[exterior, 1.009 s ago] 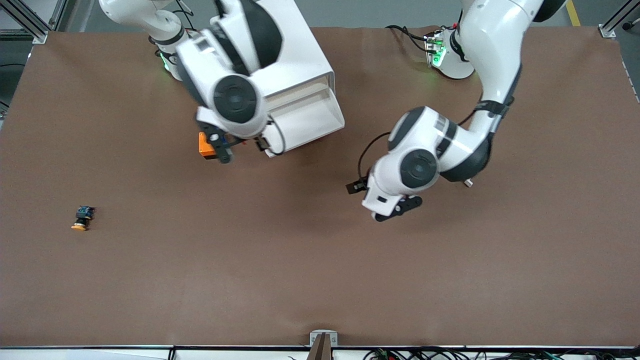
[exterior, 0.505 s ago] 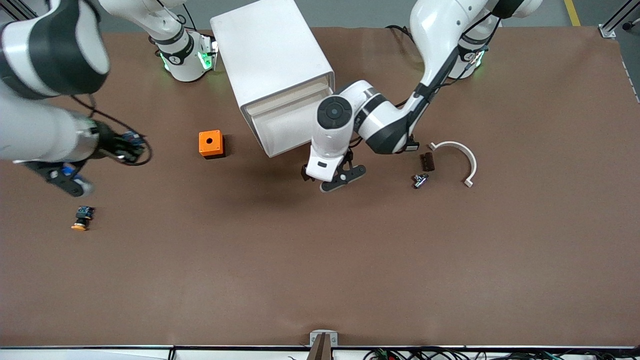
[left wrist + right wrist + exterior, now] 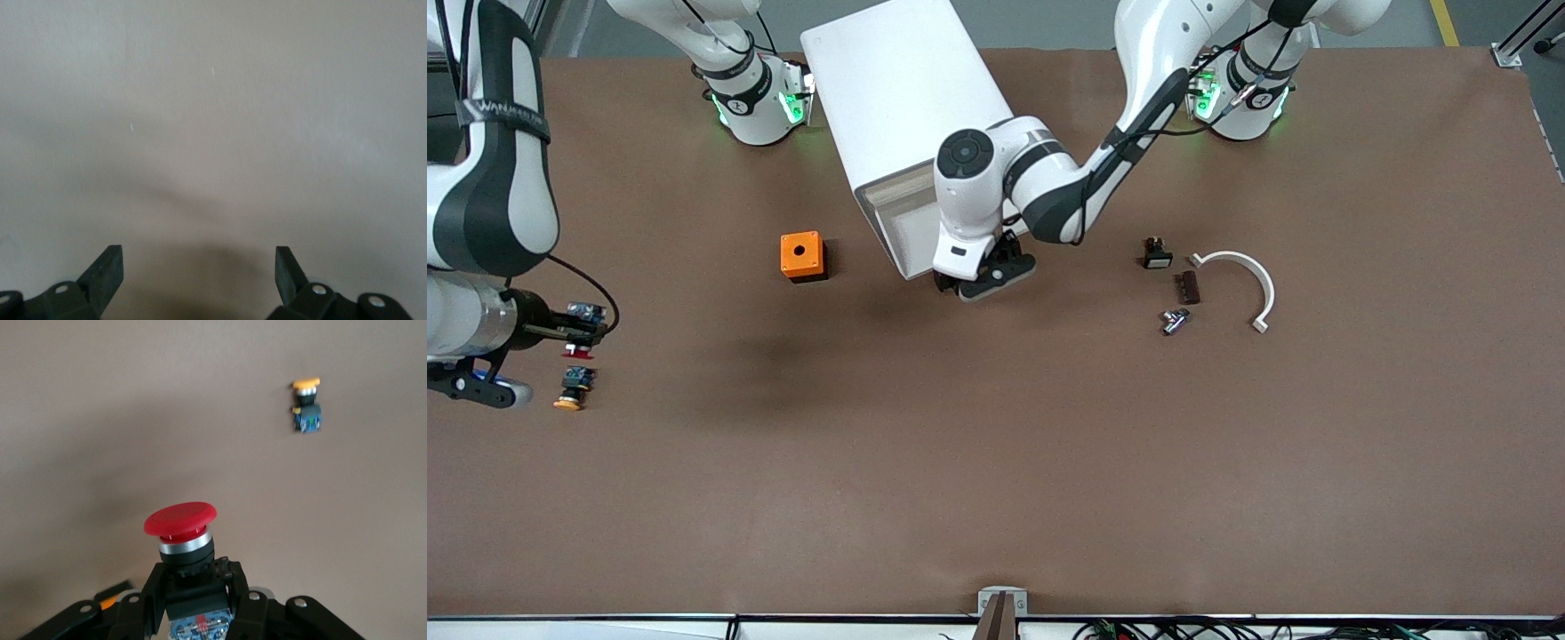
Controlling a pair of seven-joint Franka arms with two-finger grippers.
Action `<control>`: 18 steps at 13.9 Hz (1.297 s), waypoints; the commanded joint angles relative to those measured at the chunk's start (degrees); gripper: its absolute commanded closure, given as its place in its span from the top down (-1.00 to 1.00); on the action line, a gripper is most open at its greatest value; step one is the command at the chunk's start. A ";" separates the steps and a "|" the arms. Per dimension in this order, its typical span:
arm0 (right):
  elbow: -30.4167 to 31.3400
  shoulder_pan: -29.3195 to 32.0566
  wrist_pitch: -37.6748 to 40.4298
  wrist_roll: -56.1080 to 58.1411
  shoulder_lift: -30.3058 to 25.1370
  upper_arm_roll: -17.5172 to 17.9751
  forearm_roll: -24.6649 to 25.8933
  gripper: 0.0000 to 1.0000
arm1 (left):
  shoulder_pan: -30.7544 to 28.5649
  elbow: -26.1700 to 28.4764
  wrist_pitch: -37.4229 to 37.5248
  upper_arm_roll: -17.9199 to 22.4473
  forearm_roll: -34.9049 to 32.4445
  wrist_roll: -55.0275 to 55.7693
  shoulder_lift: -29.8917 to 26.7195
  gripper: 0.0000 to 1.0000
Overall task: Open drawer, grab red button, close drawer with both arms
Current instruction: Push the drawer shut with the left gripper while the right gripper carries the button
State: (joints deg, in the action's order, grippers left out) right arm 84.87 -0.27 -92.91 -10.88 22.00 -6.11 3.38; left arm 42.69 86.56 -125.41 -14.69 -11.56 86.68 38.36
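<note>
Red-capped button point(image 3: 181, 520) clamped in right gripper point(image 3: 197, 600) over table's point(image 3: 996, 462) right-arm end; left gripper point(image 3: 984, 280), fingers wide apart & empty, at drawer point(image 3: 907, 233) front.

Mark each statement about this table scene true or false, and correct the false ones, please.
1. The right pincer holds the red button. True.
2. The left pincer grips the orange cube. False: it is open and empty, at the drawer front.
3. The yellow button lies on the table. True.
4. The white curved piece sits inside the drawer. False: it lies on the table toward the left arm's end.
</note>
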 commanded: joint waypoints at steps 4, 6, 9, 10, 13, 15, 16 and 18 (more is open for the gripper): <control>5.47 4.31 -13.77 5.95 4.80 1.27 1.45 -0.51 | 0.12 0.54 -0.63 -5.61 7.32 0.16 -0.74 1.00; 6.88 5.37 -18.69 6.31 7.25 1.36 1.45 -0.50 | 0.03 0.54 -0.80 -7.10 11.45 -1.15 -0.48 1.00; 8.20 6.16 -24.76 7.97 10.34 1.36 1.45 -0.49 | -0.15 0.45 -0.89 -7.63 21.98 -8.77 0.13 1.00; 8.73 6.42 -26.00 8.07 10.95 1.36 1.45 -0.49 | -0.32 0.45 -0.89 -7.55 25.15 -11.33 0.40 1.00; 12.23 6.95 -30.83 8.07 11.75 1.28 1.45 -0.49 | -1.54 0.37 -0.80 -6.76 25.45 -13.02 0.23 1.00; 13.91 7.65 -33.64 8.15 12.27 1.36 1.45 -0.49 | -4.53 -0.07 -0.80 -6.14 21.34 -16.96 -0.04 1.00; 14.00 7.92 -34.70 8.76 12.97 1.36 1.45 -0.49 | -6.46 -0.59 -0.80 -5.79 18.79 -18.20 -0.13 1.00; 14.01 8.80 -37.25 10.96 14.38 1.36 1.45 -0.49 | -11.02 -1.91 -0.80 -5.79 13.43 -22.84 -0.13 1.00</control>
State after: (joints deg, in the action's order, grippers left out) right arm 98.59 6.45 -127.91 -1.79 35.65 -6.00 3.68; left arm 35.97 85.53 -126.57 -20.21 5.66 68.31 38.86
